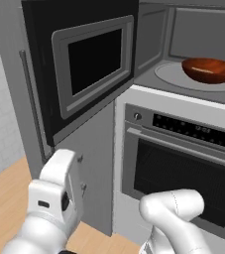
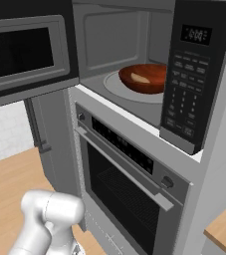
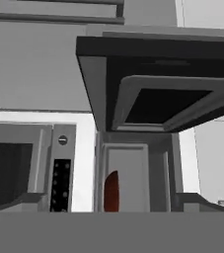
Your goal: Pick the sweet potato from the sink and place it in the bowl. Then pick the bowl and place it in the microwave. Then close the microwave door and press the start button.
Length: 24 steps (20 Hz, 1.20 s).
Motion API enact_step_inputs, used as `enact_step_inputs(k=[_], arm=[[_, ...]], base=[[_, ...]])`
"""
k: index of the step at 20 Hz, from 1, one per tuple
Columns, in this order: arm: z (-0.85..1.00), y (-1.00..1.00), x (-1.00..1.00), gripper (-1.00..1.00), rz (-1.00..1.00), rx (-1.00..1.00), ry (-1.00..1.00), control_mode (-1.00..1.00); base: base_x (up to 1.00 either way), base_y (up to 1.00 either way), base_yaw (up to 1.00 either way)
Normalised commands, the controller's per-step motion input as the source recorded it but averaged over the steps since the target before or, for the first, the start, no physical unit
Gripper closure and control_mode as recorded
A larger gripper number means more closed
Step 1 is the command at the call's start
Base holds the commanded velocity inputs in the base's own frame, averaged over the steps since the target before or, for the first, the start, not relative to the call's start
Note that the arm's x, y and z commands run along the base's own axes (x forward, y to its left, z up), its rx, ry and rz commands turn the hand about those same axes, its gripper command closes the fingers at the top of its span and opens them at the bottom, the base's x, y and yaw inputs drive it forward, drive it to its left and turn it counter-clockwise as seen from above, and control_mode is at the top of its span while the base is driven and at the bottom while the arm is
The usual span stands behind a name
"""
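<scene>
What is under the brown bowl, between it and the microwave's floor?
In the right base view, the bowl sits on the round pale turntable, which lies between it and the microwave floor.

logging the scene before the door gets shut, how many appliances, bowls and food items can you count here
appliances: 2, the microwave with its microwave door open, and the oven below it
bowls: 1, the bowl on the turntable
food items: 1, the sweet potato lying in the bowl
total: 4
</scene>
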Motion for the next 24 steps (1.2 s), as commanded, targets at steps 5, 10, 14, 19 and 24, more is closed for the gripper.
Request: enact_step_inputs(k=[5, 10, 14, 19, 24], arm=[[-0.34, 0.68, 0.5, -1.0, -0.18, 0.1, -0.05, -1.0], [-0.31, 0.53, 0.7, -1.0, -0.08, 0.05, -0.04, -1.0], [-0.2, 0.48, 0.7, -1.0, -0.07, 0.0, -0.02, -1.0], [-0.29, 0.21, 0.91, -1.0, -0.03, -0.04, 0.02, -1.0], [-0.24, 0.11, 0.94, -1.0, -0.09, -0.04, 0.0, -1.0]], base=[[0.0, 0.0, 0.0], [0.0, 0.0, 0.0], [0.0, 0.0, 0.0], [0.0, 0.0, 0.0], [0.0, 0.0, 0.0]])
